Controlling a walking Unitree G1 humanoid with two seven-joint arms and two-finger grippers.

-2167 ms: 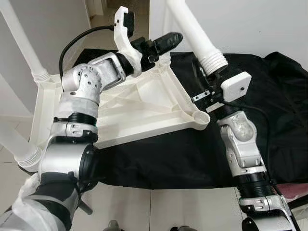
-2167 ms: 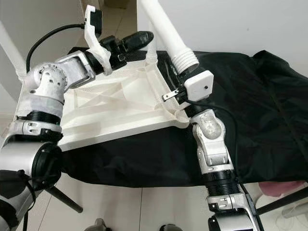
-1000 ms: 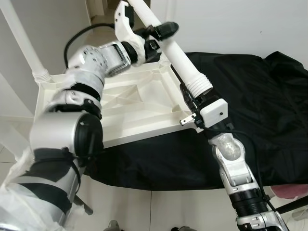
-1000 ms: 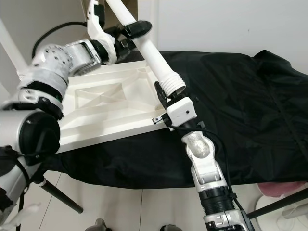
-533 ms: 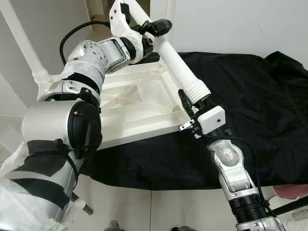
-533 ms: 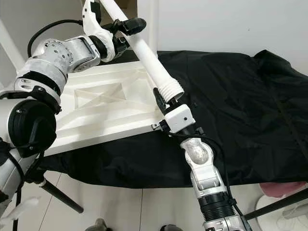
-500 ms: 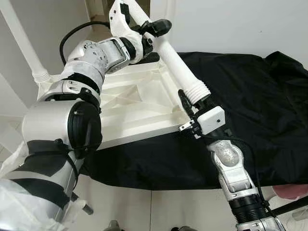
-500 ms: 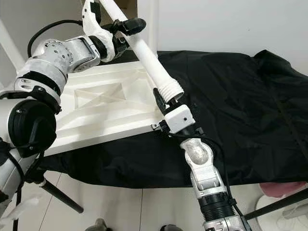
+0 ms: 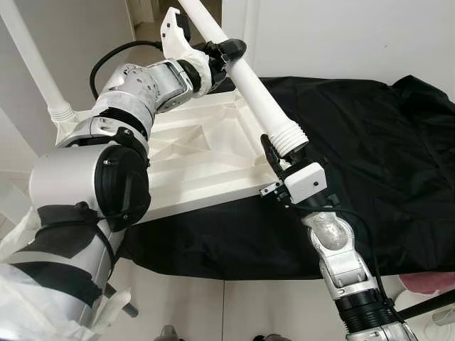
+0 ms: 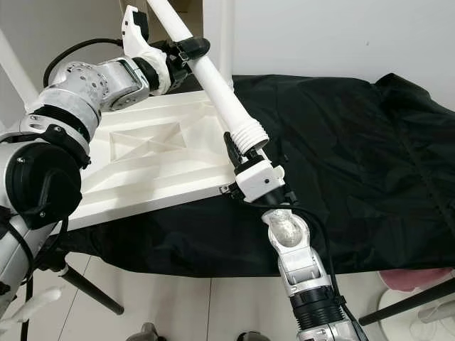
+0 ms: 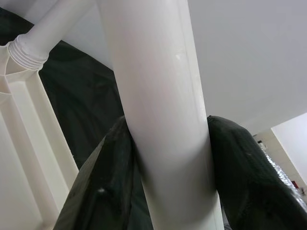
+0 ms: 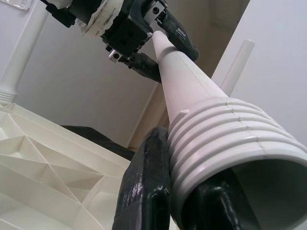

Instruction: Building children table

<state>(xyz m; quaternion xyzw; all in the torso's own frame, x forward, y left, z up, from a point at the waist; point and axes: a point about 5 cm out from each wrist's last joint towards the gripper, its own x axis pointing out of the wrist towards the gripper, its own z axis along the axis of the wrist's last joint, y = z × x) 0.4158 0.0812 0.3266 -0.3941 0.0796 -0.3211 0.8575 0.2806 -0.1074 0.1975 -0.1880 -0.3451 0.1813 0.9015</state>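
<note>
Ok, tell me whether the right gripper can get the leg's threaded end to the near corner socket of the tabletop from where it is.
Probably yes. The right gripper grips the leg at its threaded end, right above the tabletop's near corner. The left gripper holds the leg higher up, so both would have to tilt it upright.

Black cloth (image 9: 370,135), white wall (image 9: 341,35), pale tiled floor (image 9: 234,312)

White plastic table leg (image 9: 254,91), long tube with a threaded open end, hangs tilted above the upside-down white tabletop (image 9: 202,160), whose ribbed underside faces up.
</note>
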